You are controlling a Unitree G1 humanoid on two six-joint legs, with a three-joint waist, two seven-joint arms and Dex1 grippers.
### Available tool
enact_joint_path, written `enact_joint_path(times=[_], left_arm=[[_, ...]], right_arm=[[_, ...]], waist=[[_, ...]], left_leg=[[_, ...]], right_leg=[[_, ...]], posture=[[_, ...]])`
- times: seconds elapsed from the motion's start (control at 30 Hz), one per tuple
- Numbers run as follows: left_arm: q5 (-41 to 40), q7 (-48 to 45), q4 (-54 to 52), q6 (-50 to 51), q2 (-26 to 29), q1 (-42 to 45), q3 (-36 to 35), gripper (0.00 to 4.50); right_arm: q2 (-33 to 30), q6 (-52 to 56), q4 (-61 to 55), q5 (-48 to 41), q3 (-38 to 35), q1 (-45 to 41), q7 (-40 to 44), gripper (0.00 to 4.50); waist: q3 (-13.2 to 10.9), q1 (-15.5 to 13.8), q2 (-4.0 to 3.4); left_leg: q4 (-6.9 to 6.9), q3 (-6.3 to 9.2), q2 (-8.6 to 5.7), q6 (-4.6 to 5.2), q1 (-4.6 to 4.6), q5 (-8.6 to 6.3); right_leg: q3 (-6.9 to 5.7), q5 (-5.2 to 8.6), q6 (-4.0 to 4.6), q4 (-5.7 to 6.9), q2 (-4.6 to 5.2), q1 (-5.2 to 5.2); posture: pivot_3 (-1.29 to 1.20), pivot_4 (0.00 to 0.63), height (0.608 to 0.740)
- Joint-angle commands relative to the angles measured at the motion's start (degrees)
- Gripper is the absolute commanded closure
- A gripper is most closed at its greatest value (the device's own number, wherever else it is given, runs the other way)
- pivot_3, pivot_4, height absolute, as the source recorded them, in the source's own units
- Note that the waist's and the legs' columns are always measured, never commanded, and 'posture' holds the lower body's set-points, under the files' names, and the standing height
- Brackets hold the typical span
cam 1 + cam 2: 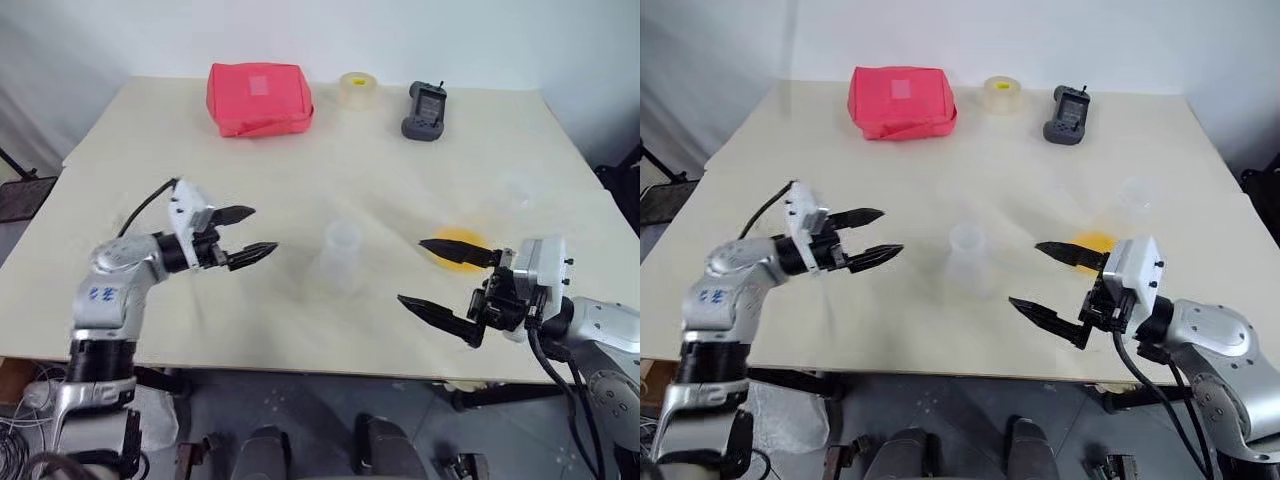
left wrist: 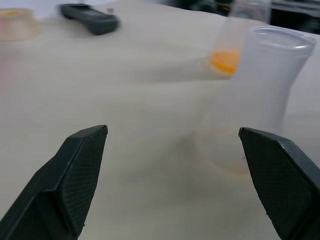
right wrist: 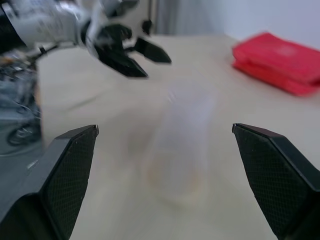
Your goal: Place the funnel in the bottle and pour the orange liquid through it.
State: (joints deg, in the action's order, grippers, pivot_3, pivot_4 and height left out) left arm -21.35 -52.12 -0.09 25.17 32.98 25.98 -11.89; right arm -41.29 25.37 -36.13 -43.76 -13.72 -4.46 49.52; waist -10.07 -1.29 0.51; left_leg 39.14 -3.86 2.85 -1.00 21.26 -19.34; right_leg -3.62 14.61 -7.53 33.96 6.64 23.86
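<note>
Translucent whitish flask-shaped plastic bottle [image 1: 340, 256] stands upright at frame centre on the pale desk [image 1: 330, 150], nothing in its neck. Left end effector [image 1: 246, 236] to its left and right end effector [image 1: 446, 281] to its lower right, both spread wide, empty, clear of it. Orange liquid [image 1: 458, 246] sits just behind the right fingers. Along the top edge: red fabric pouch [image 1: 258, 98], yellowish tape roll [image 1: 356, 90], dark grey handheld device [image 1: 425, 110]. Faint clear round mouth of the orange liquid's flask at right.

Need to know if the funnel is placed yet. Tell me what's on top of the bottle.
Nothing sits on the bottle; its mouth is open, no funnel in it. Through its cloudy walls nothing shows inside. Both grippers, left and right, flank it, open.
</note>
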Motion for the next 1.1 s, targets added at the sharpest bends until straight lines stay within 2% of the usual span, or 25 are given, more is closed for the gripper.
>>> enact_joint_path(times=[0.03,0.23,0.47,0.57,0.87,1.1], left_arm=[[-5.0,4.5,-7.5,-1.6,-0.5,-7.6,-10.4,0.03],[-7.6,8.1,-13.4,-4.1,-0.8,-20.6,-18.7,0.03],[-8.6,11.0,-15.4,-4.7,-0.2,-25.0,-22.1,0.03],[-8.7,12.8,-15.2,-4.9,-0.1,-25.1,-22.7,0.03],[-4.0,25.5,-1.8,-5.1,3.5,-17.1,-25.6,0.03],[-0.7,33.5,8.3,-4.5,5.7,-11.4,-25.0,0.03]], right_arm=[[0.1,1.3,-1.6,-3.5,2.2,-4.1,0.6,0.00],[0.4,1.6,0.5,-4.6,6.0,-7.3,4.3,0.00],[-0.3,2.1,3.8,-3.2,7.4,-9.0,7.4,0.00],[0.1,1.8,4.5,-3.2,7.7,-9.5,8.2,0.00],[3.1,1.5,5.6,-2.3,11.0,-12.8,7.7,0.00],[4.4,1.5,5.2,-2.0,11.4,-14.4,6.5,0.00]], waist=[[0.0,0.2,0.00],[0.0,-0.1,0.02],[0.0,0.0,0.07],[0.0,0.0,0.07],[0.0,0.1,0.08],[0.0,0.0,0.08]], left_leg=[[0.00,0.00,0.00,0.00,0.00,0.00],[0.00,-0.01,0.03,-0.03,-0.03,-0.07],[0.01,-0.02,0.02,0.09,-0.05,-0.16],[0.01,-0.02,0.03,0.07,-0.07,-0.16],[0.01,-0.04,0.03,0.06,-0.07,-0.16],[0.01,-0.07,0.03,-0.07,-0.05,-0.15]], right_leg=[[0.00,0.00,0.00,-0.01,0.00,-0.01],[0.00,0.01,0.02,-0.02,0.02,-0.01],[0.00,0.02,0.04,-0.05,0.03,-0.05],[0.00,0.03,0.06,-0.01,0.01,-0.04],[-0.02,0.03,0.05,-0.01,0.01,-0.03],[-0.09,0.02,0.05,0.00,0.02,-0.01]], posture=[[0.00,0.150,0.740],[0.00,0.150,0.740],[0.00,0.150,0.740],[0.00,0.150,0.740],[0.00,0.150,0.740],[0.00,0.150,0.740]])
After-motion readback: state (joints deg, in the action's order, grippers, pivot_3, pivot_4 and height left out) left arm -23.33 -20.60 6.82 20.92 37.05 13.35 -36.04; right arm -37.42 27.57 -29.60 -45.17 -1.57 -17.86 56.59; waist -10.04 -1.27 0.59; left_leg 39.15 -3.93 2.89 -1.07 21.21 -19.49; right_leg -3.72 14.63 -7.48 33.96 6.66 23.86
